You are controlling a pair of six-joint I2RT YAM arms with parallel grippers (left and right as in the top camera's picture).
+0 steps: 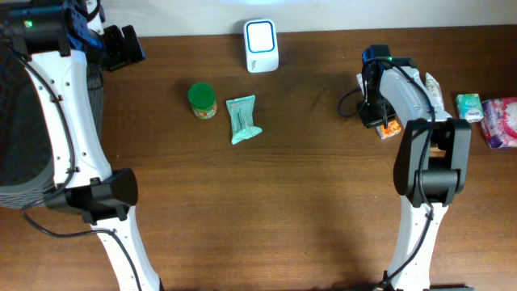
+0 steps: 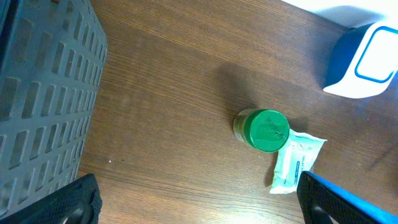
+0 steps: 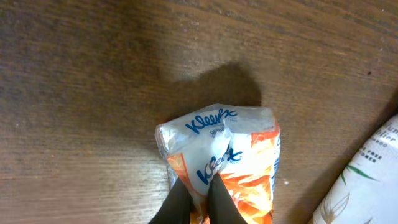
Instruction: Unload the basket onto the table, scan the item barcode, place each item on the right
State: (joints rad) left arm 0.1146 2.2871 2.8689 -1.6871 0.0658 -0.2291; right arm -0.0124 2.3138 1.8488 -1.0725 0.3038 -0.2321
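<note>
An orange and white Kleenex tissue pack (image 3: pixel 217 155) lies on the wooden table at the right. My right gripper (image 3: pixel 200 190) is shut, pinching a fold of the pack's wrapper between its dark fingers (image 3: pixel 177 202). From overhead, that gripper (image 1: pixel 384 121) sits over the pack (image 1: pixel 391 128), hiding most of it. The white and blue barcode scanner (image 1: pixel 261 46) stands at the back centre, also seen in the left wrist view as the scanner (image 2: pixel 364 62). My left gripper (image 2: pixel 199 211) hangs open with nothing in it at the far left (image 1: pixel 121 47).
A green-lidded jar (image 1: pixel 202 100) and a teal packet (image 1: pixel 243 119) lie left of centre. A grey basket (image 2: pixel 43 93) stands at the left edge. A white bamboo-print pack (image 3: pixel 367 180), a green pack (image 1: pixel 469 107) and a pink pack (image 1: pixel 502 121) crowd the right side.
</note>
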